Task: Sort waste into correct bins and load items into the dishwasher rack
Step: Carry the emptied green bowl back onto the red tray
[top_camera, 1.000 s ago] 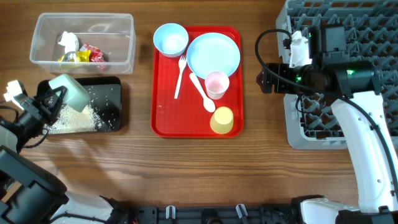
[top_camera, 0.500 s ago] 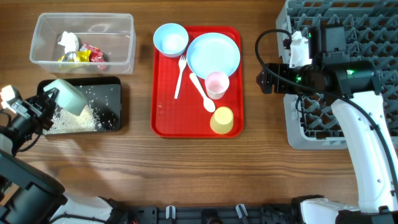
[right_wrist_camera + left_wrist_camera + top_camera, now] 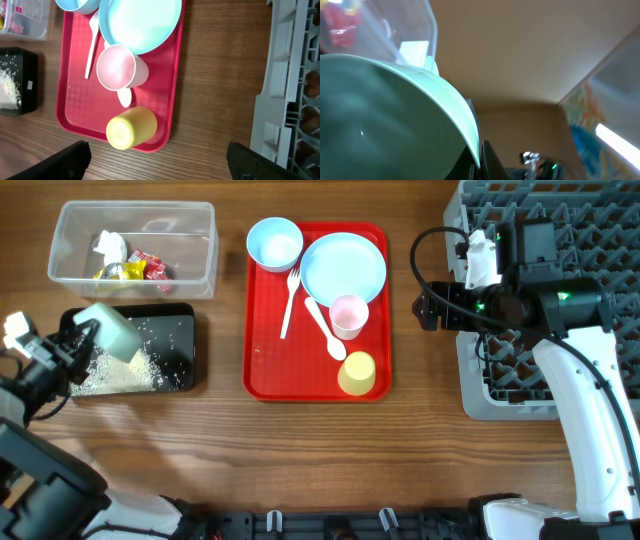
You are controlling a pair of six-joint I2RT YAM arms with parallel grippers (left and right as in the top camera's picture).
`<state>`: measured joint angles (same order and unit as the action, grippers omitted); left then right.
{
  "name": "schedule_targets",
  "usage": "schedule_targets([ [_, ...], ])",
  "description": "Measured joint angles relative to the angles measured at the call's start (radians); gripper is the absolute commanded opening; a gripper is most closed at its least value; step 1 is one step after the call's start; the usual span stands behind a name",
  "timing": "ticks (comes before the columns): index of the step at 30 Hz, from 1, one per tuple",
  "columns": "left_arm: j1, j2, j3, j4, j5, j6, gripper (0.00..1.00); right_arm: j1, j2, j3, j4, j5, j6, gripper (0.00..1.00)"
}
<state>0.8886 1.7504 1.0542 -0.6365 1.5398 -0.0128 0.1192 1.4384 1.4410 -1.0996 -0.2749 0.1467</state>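
Bowl (image 3: 112, 330), clenched in left gripper (image 3: 86, 338), nudged back over black tray (image 3: 180, 328); right gripper (image 3: 424, 307) open.

My right arm (image 3: 590, 410) carries a long white shell on its lower link, with black joint housings above it. A green indicator light (image 3: 563, 297) glows on one housing. A black cable (image 3: 415, 258) loops beside the wrist. My right gripper (image 3: 424, 308) is black. My left arm (image 3: 40, 375) is white and black, with a small white block (image 3: 17, 328) near its wrist.
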Motion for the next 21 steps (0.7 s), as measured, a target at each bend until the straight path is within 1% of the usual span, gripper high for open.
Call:
schedule_targets([
  [3, -0.069, -0.06, 0.0, 0.003, -0.046, 0.043, 0.04, 0.0, 0.0, 0.0, 0.0, 0.0, 0.0, 0.92],
  [5, -0.131, -0.122, 0.0, 0.005, -0.103, 0.058, 0.04, 0.0, 0.0, 0.0, 0.0, 0.0, 0.0, 0.92],
  [8, -0.259, -0.228, 0.016, 0.013, -0.235, 0.058, 0.04, 0.0, 0.0, 0.0, 0.0, 0.0, 0.0, 0.92],
  [12, -0.486, -0.356, 0.032, 0.037, -0.466, 0.031, 0.04, 0.0, 0.0, 0.0, 0.0, 0.0, 0.0, 0.92],
  [14, -0.634, -0.398, 0.034, 0.039, -0.622, 0.022, 0.04, 0.0, 0.0, 0.0, 0.0, 0.0, 0.0, 0.92],
  [15, -0.693, -0.406, 0.034, 0.039, -0.675, 0.019, 0.04, 0.0, 0.0, 0.0, 0.0, 0.0, 0.0, 0.92],
  [17, -0.84, -0.41, 0.035, 0.039, -0.831, 0.013, 0.04, 0.0, 0.0, 0.0, 0.0, 0.0, 0.0, 0.92],
  [19, -0.94, -0.401, 0.035, 0.038, -0.935, 0.01, 0.04, 0.0, 0.0, 0.0, 0.0, 0.0, 0.0, 0.92],
  [21, -1.066, -0.38, 0.035, 0.036, -1.081, 0.007, 0.04, 0.0, 0.0, 0.0, 0.0, 0.0, 0.0, 0.92],
])
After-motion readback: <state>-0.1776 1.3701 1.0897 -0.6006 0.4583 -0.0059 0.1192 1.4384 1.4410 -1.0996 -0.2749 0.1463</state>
